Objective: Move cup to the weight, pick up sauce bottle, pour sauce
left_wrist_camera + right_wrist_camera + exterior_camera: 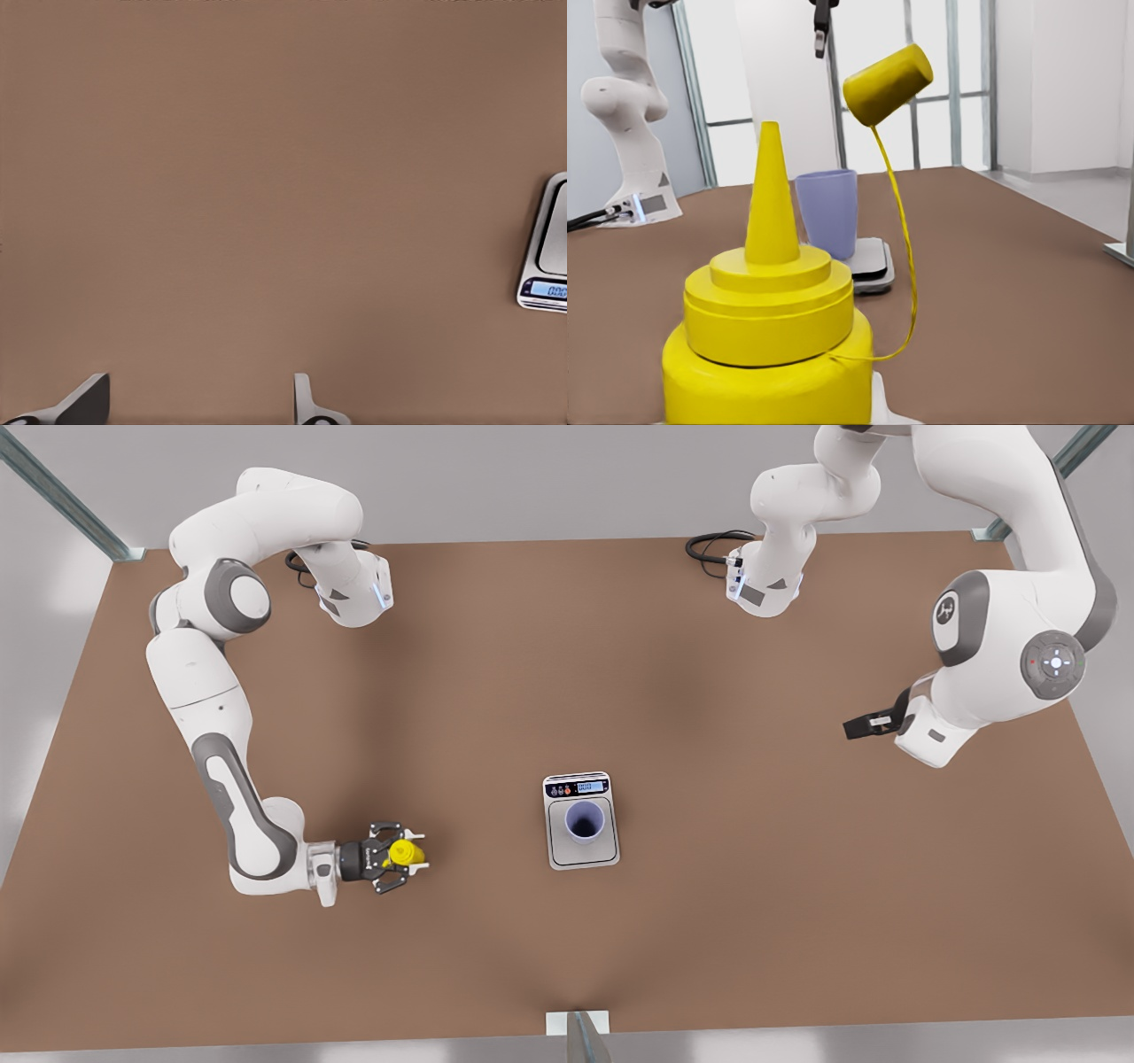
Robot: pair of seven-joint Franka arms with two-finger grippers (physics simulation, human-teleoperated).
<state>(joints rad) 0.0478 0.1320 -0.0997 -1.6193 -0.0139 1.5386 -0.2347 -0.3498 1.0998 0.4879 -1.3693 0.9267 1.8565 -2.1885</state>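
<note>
Wide flat matte brown tabletop [753, 921] fills most of the front view, soft darker shadow bands across its middle. Pale grey floor [532, 478] along the upper edge. Grey-green metal frame struts at upper left [62, 500] and upper right [1076, 452]; another strut on a white bracket [578, 1027] at bottom centre. Right wrist view: tall bright windows with grey mullions [953, 84], white wall [1072, 80] at right.

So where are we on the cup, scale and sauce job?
Done: the cup stands on the weight's plate. In hand: the right pincer is at the sauce bottle, which is upright and well apart from the cup; I can't tell if it's gripped. Left to do: carry the bottle over the cup and pour. The left pincer waits open at the front view's right.
</note>
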